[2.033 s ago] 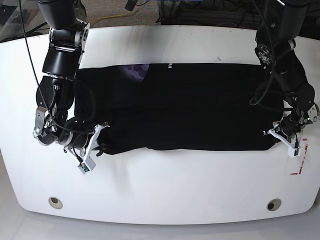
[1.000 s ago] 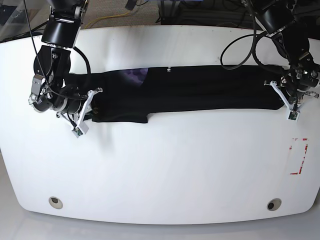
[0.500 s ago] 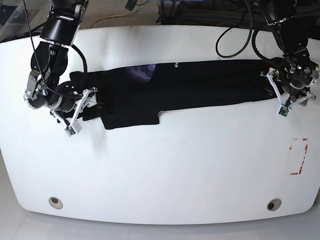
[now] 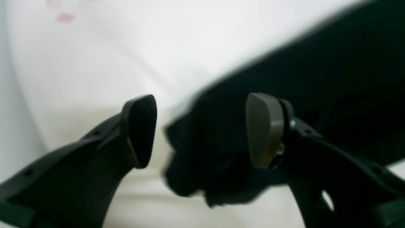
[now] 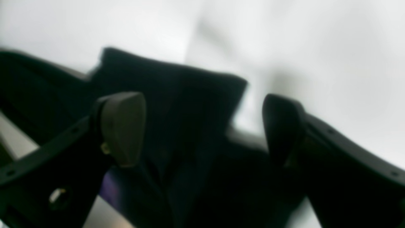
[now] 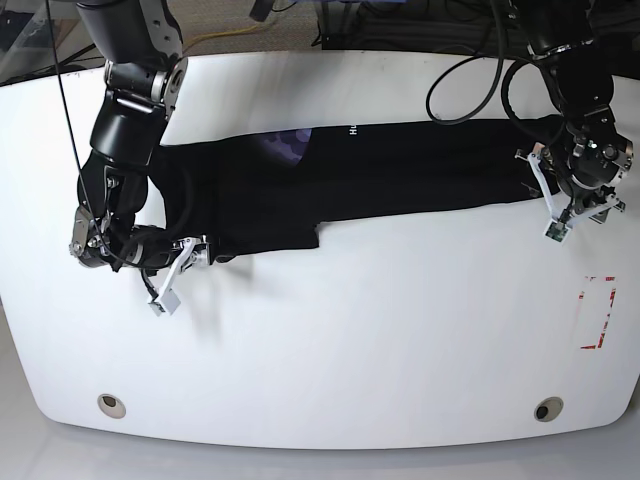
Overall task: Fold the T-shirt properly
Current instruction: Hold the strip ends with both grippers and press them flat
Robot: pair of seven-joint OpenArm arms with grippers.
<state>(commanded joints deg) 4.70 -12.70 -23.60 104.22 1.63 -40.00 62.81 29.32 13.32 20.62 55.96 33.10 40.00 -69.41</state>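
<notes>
The black T-shirt (image 6: 400, 170) lies as a long band across the far half of the white table (image 6: 350, 340). A strip of purple print (image 6: 285, 145) and white text (image 6: 352, 130) shows near its far edge. My right gripper (image 6: 180, 272) is at the shirt's near-left corner, open, with black cloth (image 5: 177, 104) lying in and behind the gap between its fingers (image 5: 121, 126). My left gripper (image 6: 560, 205) is at the shirt's right end, also open, with a bunched cloth end (image 4: 205, 148) between its pads (image 4: 264, 129).
A red-marked rectangle (image 6: 597, 312) is on the table at the near right. Two round holes (image 6: 111, 404) (image 6: 546, 409) sit near the front edge. Cables (image 6: 400, 30) run behind the table's far edge.
Over two seconds both grippers carried the near hem away from me, narrowing the shirt. In the last half second the right gripper dropped toward me at the left corner; the left gripper barely moved.
</notes>
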